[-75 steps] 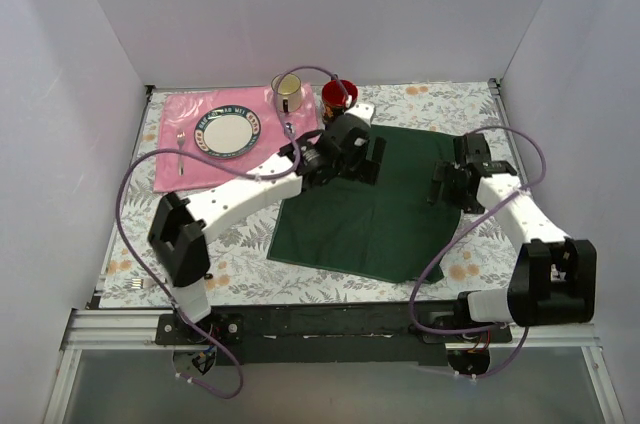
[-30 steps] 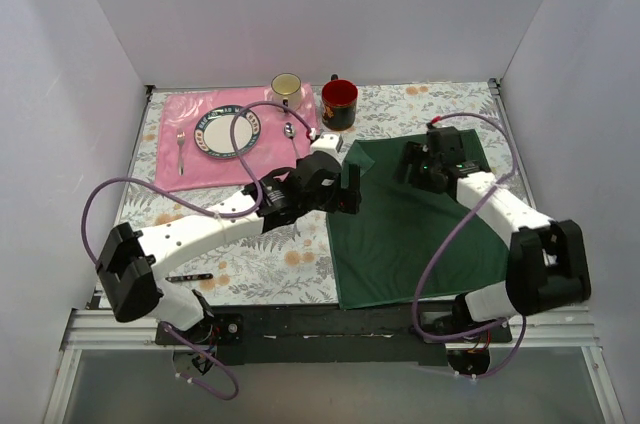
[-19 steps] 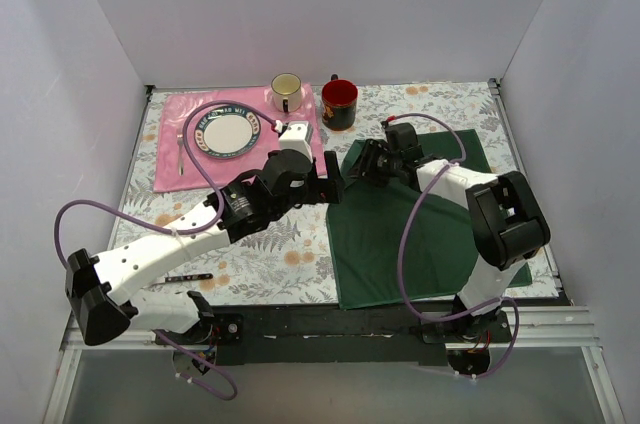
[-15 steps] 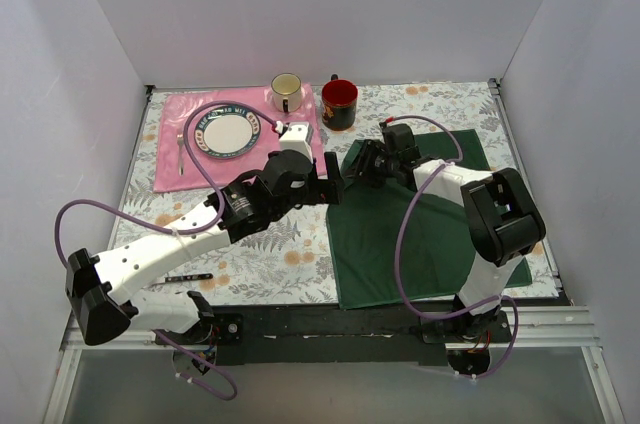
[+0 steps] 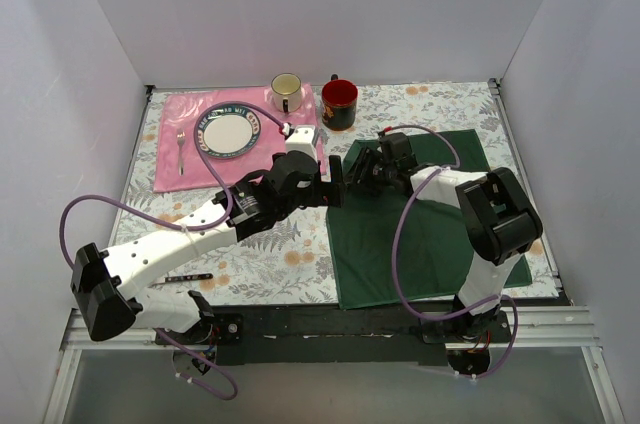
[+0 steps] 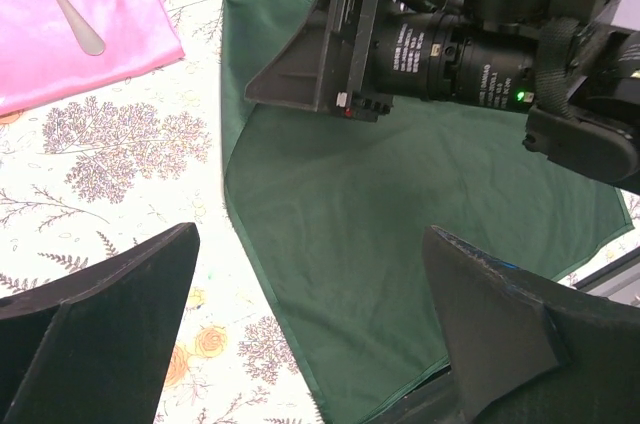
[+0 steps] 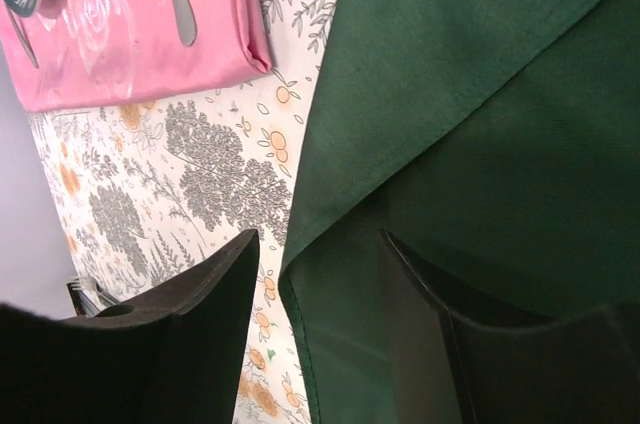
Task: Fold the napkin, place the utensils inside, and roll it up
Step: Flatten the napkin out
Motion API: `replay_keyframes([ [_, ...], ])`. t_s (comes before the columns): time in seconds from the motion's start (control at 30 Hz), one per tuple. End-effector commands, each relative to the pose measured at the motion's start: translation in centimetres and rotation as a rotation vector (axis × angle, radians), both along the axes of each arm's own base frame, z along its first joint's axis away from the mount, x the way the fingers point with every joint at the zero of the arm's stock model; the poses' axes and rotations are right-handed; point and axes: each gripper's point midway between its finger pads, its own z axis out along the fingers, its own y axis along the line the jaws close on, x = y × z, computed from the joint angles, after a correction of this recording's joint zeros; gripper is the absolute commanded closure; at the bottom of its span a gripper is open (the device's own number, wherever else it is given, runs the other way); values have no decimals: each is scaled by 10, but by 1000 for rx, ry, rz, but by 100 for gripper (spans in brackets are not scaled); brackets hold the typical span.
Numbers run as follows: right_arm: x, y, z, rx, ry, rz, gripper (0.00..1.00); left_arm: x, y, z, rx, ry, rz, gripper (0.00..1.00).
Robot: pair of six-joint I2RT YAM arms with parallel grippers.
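The dark green napkin (image 5: 430, 224) lies spread out on the right of the table. Its left edge runs down the left wrist view (image 6: 400, 204). My left gripper (image 5: 335, 182) is open and empty, with wide jaws high above that left edge (image 6: 310, 304). My right gripper (image 5: 360, 172) faces it at the napkin's far left corner. It is open, with its fingers either side of the turned-over edge (image 7: 320, 274). A black utensil handle (image 5: 185, 277) lies near the front left edge, far from both grippers.
A pink placemat (image 5: 170, 159) at the far left carries a plate (image 5: 228, 131), a small silver fork (image 5: 180, 149) and a spoon (image 6: 60, 4). A cream mug (image 5: 287, 92) and a red mug (image 5: 340, 102) stand at the back. White walls enclose the table.
The napkin lay spread wide, then was shifted to the right. My right arm swung left to the napkin's far left corner. My left gripper moved slightly left.
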Motion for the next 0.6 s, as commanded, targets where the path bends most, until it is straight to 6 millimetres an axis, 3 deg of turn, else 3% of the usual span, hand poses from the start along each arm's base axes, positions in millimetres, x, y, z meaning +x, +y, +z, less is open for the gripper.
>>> replay_keyframes([
  [0.0,5,7,-3,28,-23,3,41,2,4,9,-11,-27,2,6],
  [0.33,21,18,-9,45,-39,18,41,2,5,15,-22,-32,3,5],
  [0.57,57,46,17,37,-171,122,42,2,7,25,-34,-42,6,6],
])
